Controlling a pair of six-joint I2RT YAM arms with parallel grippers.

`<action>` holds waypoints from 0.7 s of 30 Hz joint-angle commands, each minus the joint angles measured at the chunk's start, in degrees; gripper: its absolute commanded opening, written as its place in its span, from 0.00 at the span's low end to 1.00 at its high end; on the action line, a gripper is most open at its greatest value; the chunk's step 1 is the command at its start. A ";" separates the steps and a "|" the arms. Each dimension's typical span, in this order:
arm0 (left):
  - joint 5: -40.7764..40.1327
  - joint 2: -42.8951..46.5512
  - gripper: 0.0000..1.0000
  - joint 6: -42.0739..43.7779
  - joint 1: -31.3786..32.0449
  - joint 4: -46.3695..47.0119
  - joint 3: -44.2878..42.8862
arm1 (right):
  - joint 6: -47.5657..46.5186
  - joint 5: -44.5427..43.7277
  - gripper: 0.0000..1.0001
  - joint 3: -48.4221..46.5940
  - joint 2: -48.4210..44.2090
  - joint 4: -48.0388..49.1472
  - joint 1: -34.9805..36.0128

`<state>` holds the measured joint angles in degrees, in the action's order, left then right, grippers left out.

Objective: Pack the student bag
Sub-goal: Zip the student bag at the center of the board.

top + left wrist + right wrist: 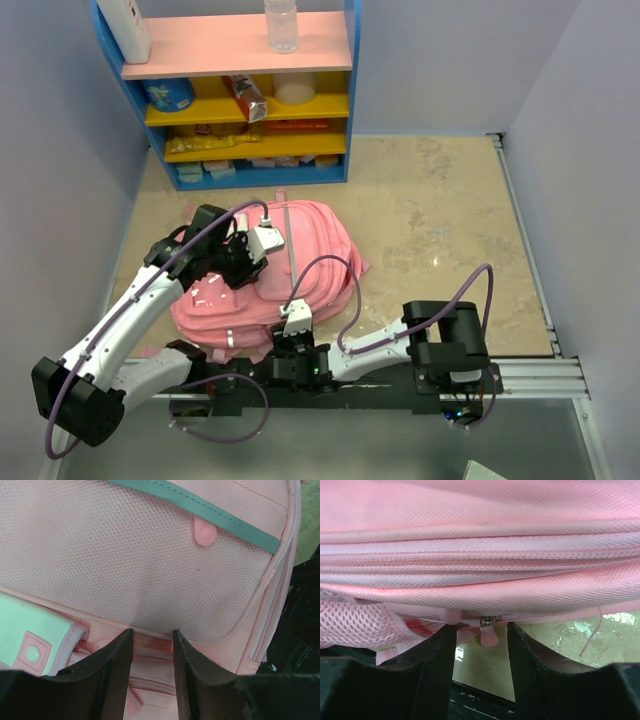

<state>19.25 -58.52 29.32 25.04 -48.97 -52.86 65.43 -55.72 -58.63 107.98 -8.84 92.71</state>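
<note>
The student bag (pixel 310 255), a big pink backpack, lies flat on the beige table in front of both arm bases. My left gripper (pixel 250 268) rests on its top left. In the left wrist view this gripper (pixel 152 632) is open, its tips astride a pink fabric edge below a mesh pocket (pixel 140 560) with teal trim; a pale mint patch (pixel 25 640) shows at the left. My right gripper (pixel 292 338) is at the bag's near edge. It (pixel 480 627) stands open, with a pink zip pull (pixel 488 634) hanging loose between the fingers.
A blue shelf unit (pixel 350 90) with a pink top and yellow shelves stands at the back left, carrying a clear bottle (pixel 281 25), a white container (pixel 128 28) and snack packs. Grey walls close in both sides. A metal rail (pixel 535 375) runs along the near edge.
</note>
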 commanded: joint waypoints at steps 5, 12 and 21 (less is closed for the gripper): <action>-1.75 -2.65 0.41 -0.76 0.01 4.50 1.18 | -11.20 3.52 0.49 5.71 -1.72 7.69 0.72; -2.11 -1.60 0.41 -0.32 0.01 4.50 1.53 | -11.90 3.61 0.50 7.92 -4.36 8.58 0.72; -1.49 -0.63 0.41 0.30 0.01 3.36 1.27 | -12.08 1.06 0.47 4.14 -1.11 8.40 0.28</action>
<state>18.83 -59.11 29.10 25.15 -46.76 -52.60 53.80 -52.16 -51.94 105.58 -1.08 93.32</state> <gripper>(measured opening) 0.412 0.478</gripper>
